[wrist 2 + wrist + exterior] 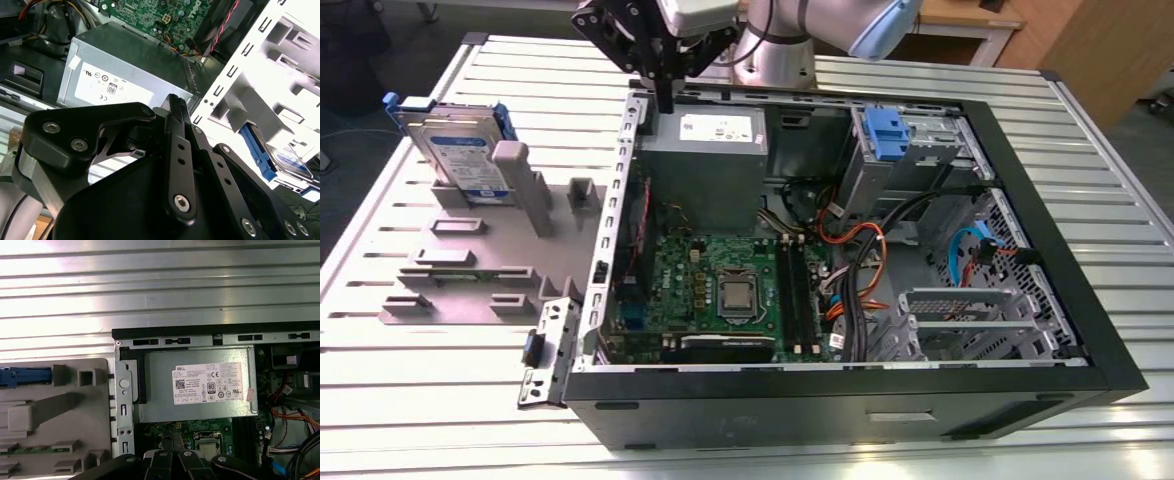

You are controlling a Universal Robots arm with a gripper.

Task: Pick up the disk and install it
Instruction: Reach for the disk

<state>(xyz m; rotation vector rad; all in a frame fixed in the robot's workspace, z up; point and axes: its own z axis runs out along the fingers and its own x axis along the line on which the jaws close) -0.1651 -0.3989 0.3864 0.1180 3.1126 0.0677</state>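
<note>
- The open computer case (854, 385) lies on its side on the slatted table (400, 400), with its motherboard (720, 290) facing up.
- Just beside the case, on the exterior view's left, sits a grey fixture (467, 270) of slots and posts.
- The disk (460, 150) stands on edge in the far part of that fixture. Its label faces the camera, its blue carrier frames it, and a grey post stands just in front. It is outside the case and not yet picked up.
- Farther back, the claw (664, 100) hangs over the case wall beside the power supply (707, 150). Its fingers are pressed together and hold nothing, and it is well apart from the disk.
- A narrower blue bracket (887, 135) sits in a bay at the case's far side. It has no label and is not the target.
- I judge the step in hand to be the reach to the disk. To do it well, the fingers should part before descending and line up across the carrier's thin top edge. They should stay clear of the post and draw the disk straight up, so that it does not jam in its slot.
</note>
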